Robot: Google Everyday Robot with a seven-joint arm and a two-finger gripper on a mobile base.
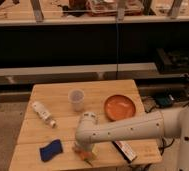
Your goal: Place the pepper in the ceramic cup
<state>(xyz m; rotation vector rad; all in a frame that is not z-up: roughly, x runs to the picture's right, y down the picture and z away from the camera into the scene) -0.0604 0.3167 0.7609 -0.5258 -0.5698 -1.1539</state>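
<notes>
The ceramic cup is a pale, handleless tumbler standing upright near the middle of the wooden table. The pepper shows as a small orange-red patch with a greenish tip near the table's front edge, right under my gripper. My gripper points down at the table over the pepper, well in front of the cup. The white arm reaches in from the right. The gripper hides most of the pepper.
An orange plate lies right of the cup. A white bottle lies on its side at the left. A blue sponge sits at the front left. A dark flat bar lies front right. Shelving stands behind the table.
</notes>
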